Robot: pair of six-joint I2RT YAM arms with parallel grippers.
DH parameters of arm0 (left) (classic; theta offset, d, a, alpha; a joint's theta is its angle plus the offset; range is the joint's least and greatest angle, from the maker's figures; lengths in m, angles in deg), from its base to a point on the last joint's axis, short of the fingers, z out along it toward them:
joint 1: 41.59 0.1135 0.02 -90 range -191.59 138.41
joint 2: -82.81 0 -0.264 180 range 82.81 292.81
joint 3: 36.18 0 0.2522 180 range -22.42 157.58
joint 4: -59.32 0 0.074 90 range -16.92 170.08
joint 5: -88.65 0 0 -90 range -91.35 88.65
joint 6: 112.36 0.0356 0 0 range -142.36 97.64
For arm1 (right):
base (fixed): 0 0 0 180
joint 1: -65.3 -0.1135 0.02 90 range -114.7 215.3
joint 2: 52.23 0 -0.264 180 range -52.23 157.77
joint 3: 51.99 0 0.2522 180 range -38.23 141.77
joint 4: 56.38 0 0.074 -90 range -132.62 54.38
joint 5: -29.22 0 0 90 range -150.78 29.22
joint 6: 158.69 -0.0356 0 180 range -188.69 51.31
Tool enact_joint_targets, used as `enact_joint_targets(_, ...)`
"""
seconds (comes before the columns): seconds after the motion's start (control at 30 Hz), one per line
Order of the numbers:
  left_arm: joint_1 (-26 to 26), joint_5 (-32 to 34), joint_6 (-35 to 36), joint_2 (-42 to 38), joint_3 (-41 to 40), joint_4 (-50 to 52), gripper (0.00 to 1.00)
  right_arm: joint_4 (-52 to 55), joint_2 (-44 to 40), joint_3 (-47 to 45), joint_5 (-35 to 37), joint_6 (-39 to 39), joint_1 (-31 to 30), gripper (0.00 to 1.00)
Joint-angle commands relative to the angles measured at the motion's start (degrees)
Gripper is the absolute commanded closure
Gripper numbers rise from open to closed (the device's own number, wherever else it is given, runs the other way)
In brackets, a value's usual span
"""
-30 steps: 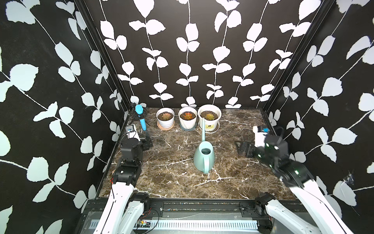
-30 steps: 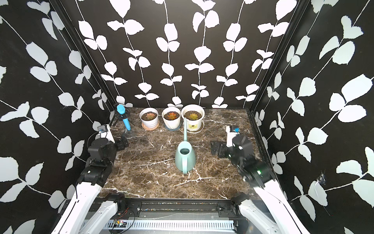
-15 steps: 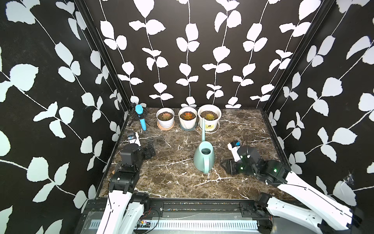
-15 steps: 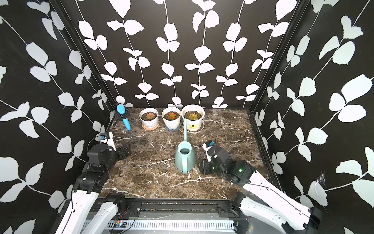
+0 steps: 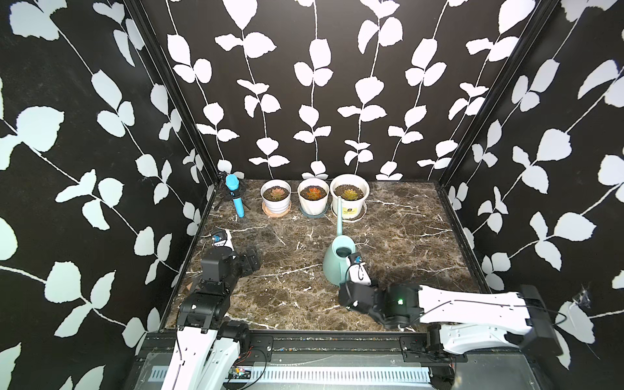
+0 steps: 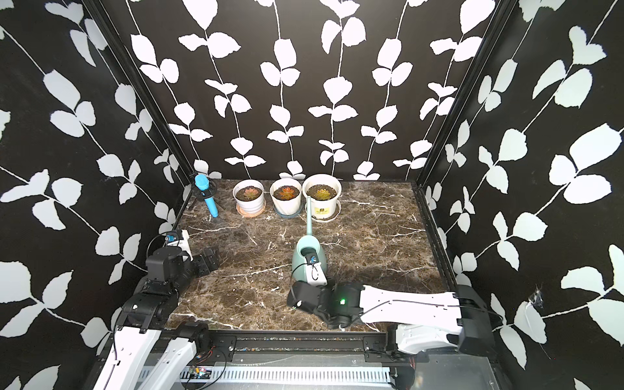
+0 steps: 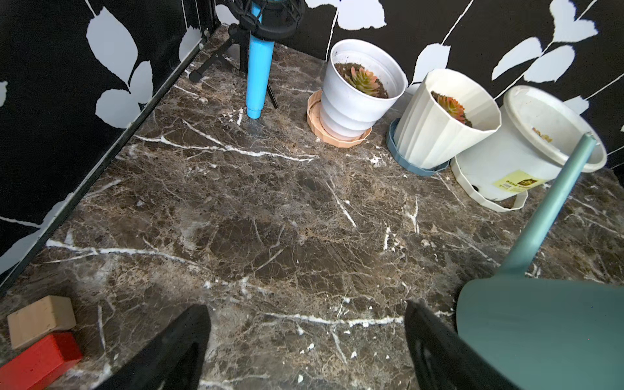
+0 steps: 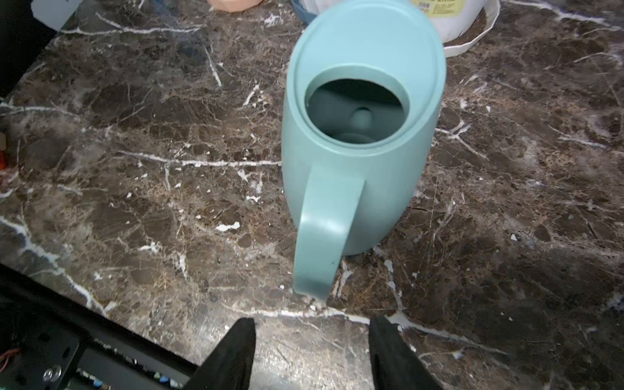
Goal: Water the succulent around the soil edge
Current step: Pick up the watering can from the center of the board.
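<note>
A teal watering can (image 5: 337, 265) (image 6: 308, 260) stands mid-table, its long spout pointing toward the pots. Three white pots line the back wall, each with a succulent: pink (image 5: 276, 193), orange (image 5: 314, 193) and yellow-green (image 5: 349, 194). My right gripper (image 8: 312, 326) sits low at the can's near side, open, with nothing between its fingers. The can's handle (image 8: 326, 233) ends just ahead of the fingertips, apart from them. My left gripper (image 7: 305, 305) (image 5: 251, 261) rests open over bare marble at the left, beside the can's body (image 7: 540, 337).
A blue microphone on a small tripod (image 5: 236, 199) stands in the back left corner. A beige block (image 7: 40, 319) and a red block (image 7: 39, 361) lie by the left wall. Each pot sits on a saucer. Patterned walls close three sides.
My right arm has swung from the right side down to the front centre, behind the can's handle, and its jaws stand narrower than before. My left arm has drawn back slightly toward the front.
</note>
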Motion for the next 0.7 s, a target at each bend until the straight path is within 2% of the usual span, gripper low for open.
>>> enact_joint_targets(0.0, -1.0, 1.6, -0.7, 0.6, 0.9, 2.3, 0.08, -2.4, 1.6, 4.2, 6.8, -4.6, -0.5, 0.42)
enact_joint_targets(0.17, -1.4, 1.8, -0.7, 1.1, 0.8, 2.0, 0.08, 2.5, 4.7, 7.3, 7.2, -7.7, -0.5, 0.41)
enact_joint_targets(0.27, -1.5, 1.7, -0.7, 1.4, 0.7, 1.8, 0.08, 1.1, 4.0, 5.8, 6.6, -7.5, 0.2, 0.40)
enact_joint_targets(0.47, -1.5, 1.4, -0.7, 2.4, 0.4, 1.0, 0.08, 0.3, 3.2, 3.4, 2.3, -9.3, 3.4, 0.41)
enact_joint_targets(0.67, -1.6, 0.9, -0.7, 3.9, 0.3, 0.7, 0.08, -1.5, 3.8, 3.0, -2.3, -7.4, 6.0, 0.42)
